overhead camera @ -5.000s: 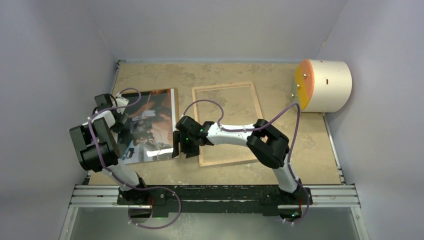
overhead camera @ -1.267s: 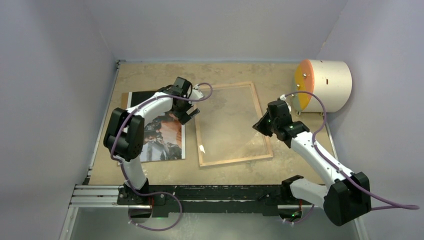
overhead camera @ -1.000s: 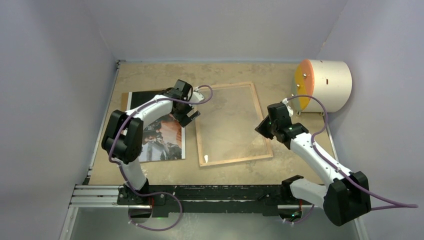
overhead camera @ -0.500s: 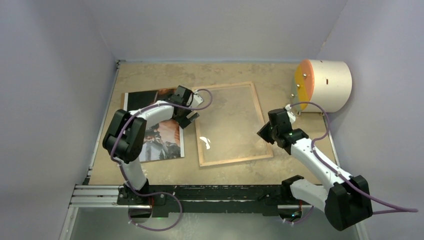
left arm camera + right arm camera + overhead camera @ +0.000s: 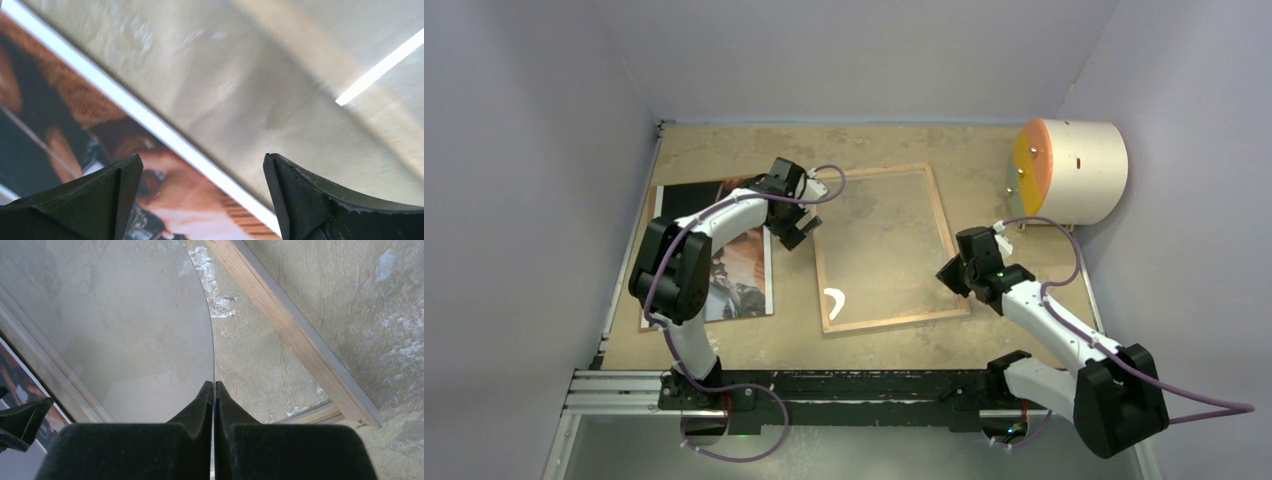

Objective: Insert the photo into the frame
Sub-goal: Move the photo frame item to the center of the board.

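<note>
My left pincer hangs between the photo and the frame, toward the far side of the table. Its fingers are spread wide with nothing between them. In my left wrist view one finger sits over the print and the other over a blurred grey surface, the photo's white edge running between them. The photo lies picture side up by the left edge of the table, my left arm crossing above it, its right edge near the frame's left rim but apart from it.

The frame lies flat, light-wood back up, around the middle of the table. My right pincer is at the frame's right rim, toward the near edge, pinched tight on the edge of the clear pane. That edge curves away from the wooden rim, and I see table surface between the two. A white drum with an orange face sits in the far right corner
</note>
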Action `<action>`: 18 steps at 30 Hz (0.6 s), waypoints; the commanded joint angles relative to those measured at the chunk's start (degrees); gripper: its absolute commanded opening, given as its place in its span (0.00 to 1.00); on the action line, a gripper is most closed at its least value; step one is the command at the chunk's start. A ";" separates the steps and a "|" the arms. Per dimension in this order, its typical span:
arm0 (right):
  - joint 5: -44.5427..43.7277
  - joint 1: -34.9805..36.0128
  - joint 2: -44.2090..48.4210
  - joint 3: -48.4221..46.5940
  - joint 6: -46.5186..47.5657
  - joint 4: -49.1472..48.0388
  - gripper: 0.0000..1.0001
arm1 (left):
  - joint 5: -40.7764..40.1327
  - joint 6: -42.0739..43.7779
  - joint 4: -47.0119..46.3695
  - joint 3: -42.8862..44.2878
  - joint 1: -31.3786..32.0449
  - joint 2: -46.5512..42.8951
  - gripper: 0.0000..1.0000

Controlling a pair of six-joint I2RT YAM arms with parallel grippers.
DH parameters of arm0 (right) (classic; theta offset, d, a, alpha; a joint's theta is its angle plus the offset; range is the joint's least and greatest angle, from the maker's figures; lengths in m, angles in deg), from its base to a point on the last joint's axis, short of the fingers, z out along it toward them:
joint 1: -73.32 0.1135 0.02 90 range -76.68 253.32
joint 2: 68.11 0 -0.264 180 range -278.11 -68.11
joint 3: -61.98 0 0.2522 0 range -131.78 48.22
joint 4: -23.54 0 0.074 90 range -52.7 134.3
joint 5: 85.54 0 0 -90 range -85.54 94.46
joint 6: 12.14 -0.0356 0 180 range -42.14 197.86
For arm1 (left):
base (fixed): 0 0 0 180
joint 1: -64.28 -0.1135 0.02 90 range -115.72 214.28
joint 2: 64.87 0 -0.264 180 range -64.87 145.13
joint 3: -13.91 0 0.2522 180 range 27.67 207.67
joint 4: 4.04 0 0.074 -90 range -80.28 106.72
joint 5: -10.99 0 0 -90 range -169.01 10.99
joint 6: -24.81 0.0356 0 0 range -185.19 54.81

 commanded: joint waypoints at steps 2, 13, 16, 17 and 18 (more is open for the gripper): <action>-4.12 0.25 1.97 -3.97 -0.93 2.05 0.00 | 8.84 -4.38 4.26 6.57 3.62 4.18 1.00; -9.72 0.17 -0.58 -13.49 7.59 2.06 0.00 | 14.75 -4.73 5.86 7.45 3.95 5.18 1.00; -9.90 0.17 -1.85 -14.82 9.17 1.45 0.00 | 17.84 -4.86 7.13 7.92 3.95 4.80 1.00; -9.79 0.17 -2.22 -15.05 9.58 1.28 0.00 | 18.85 -5.03 7.39 8.19 3.91 4.67 1.00; -9.63 0.17 -2.53 -15.08 9.70 1.16 0.00 | 19.92 -5.18 7.64 8.38 3.95 4.66 1.00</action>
